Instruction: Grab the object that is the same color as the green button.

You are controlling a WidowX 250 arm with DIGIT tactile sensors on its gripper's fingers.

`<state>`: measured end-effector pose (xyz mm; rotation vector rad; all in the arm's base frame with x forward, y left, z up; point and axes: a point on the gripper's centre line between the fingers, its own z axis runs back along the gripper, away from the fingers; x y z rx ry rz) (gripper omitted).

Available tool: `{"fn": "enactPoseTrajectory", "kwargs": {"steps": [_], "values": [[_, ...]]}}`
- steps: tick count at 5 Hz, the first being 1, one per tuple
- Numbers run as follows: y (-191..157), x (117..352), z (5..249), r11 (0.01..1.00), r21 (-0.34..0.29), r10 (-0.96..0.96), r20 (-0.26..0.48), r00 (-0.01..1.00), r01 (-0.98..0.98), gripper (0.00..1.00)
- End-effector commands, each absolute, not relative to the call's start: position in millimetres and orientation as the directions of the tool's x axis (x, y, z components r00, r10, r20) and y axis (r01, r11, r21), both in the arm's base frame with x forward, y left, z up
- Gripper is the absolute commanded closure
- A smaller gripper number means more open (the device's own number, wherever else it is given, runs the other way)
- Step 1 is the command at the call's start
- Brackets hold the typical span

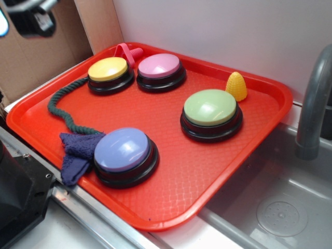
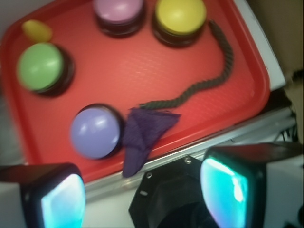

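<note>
In the wrist view the two fingers (image 2: 64, 199) are seen at the bottom edge, spread wide apart with nothing between them, held well off the tray and outside its near rim; the gripper (image 2: 142, 199) is therefore empty and high. Just beyond the rim of the red tray (image 2: 142, 71) a dark blue cloth (image 2: 145, 133) is found, draped partly over the edge, with the lavender-blue button (image 2: 95, 132) touching it on one side. The rope (image 2: 209, 85) starts at the cloth, where one end is tucked against or under the folds, and it is seen to run away from the fingers in a long curve: first slanting across the tray floor, then bending up along the tray's side toward the yellow button (image 2: 180, 16), beside which its far end lies. Its long axis is thus not single; the nearer stretch lies roughly along the line between the fingers, the farther stretch nearly along the viewing direction. A descent forward and toward the rope's side is judged to be needed, best onto the free middle stretch, clear of cloth and buttons. Farther off the green button (image 2: 40, 66) is seen, well apart from the rope, with the pink button (image 2: 118, 12) and a small yellow corn toy (image 2: 37, 30) at the far edge.
</note>
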<state>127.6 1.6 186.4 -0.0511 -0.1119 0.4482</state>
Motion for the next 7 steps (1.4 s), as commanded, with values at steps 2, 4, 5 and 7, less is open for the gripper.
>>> {"fn": "enactPoseTrajectory", "kwargs": {"steps": [2, 4, 5, 7], "values": [[50, 145, 92, 0.531, -0.099, 0.843, 0.16, 0.513, -0.841, 0.0], [79, 159, 47, 0.428, -0.054, 0.886, 0.223, 0.406, -0.902, 0.0], [91, 165, 31, 0.409, -0.054, 0.896, 0.216, 0.389, -0.911, 0.0], [108, 169, 16, 0.38, -0.111, 0.916, 0.186, 0.357, -0.918, 0.0]]}}
